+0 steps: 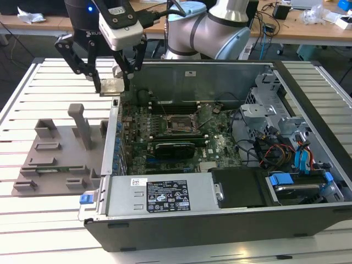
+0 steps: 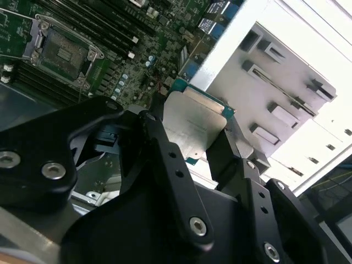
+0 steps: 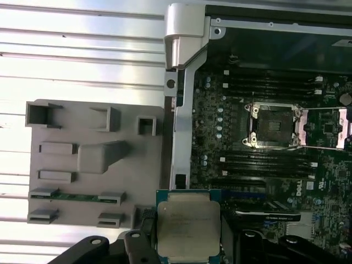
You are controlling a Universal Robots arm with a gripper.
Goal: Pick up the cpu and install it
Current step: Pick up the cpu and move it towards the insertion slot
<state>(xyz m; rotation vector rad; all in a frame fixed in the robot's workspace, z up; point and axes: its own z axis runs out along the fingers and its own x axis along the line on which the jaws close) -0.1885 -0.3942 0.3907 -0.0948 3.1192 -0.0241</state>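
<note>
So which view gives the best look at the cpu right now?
The first wrist view: the cpu lies face-on, its metal top and green rim plain. The second wrist view shows it slanted, partly hidden by the end effector gripping it. The exterior view shows it small and distant.

Your desk (image 1: 33, 88) is a white top of long parallel slats, and the light glares brightly off its ridges. Behind it, at the exterior view's right, a far desk (image 1: 313, 30) with a pale wood top carries loose cables (image 1: 269, 25). At the left, more wood top bears a crumpled white scrap (image 1: 30, 15). Dark floor (image 1: 14, 55) shows below it.
</note>
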